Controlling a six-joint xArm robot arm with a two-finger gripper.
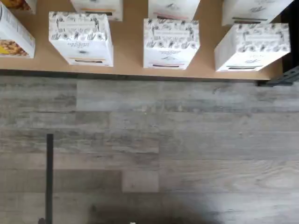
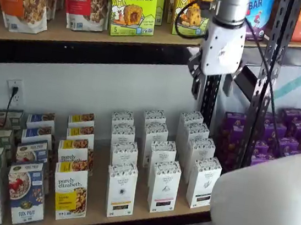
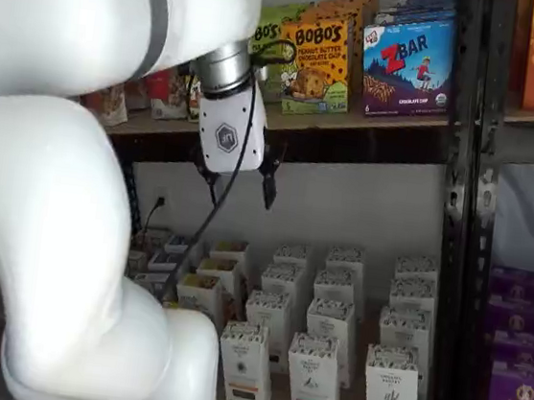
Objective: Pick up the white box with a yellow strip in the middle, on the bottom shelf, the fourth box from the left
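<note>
Below my claw (image 2: 213, 83) and well to its left, front of its row on the bottom shelf (image 2: 98, 214), stands the white box (image 2: 121, 189), its low yellow strip facing out. Claw hangs high by the upper shelf edge, fingers spread with a plain gap, holding nothing. Step in hand: approach, not yet begun downward. Next move, as I judge it: descend, shift left, straddle that carton's narrow sides, clear of the pink-strip carton (image 2: 163, 186) just to its right.

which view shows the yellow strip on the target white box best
A shelf view: the white box faces the camera, its yellow strip plain. The wrist view shows mostly its top; in a shelf view the strip can be made out.
</note>
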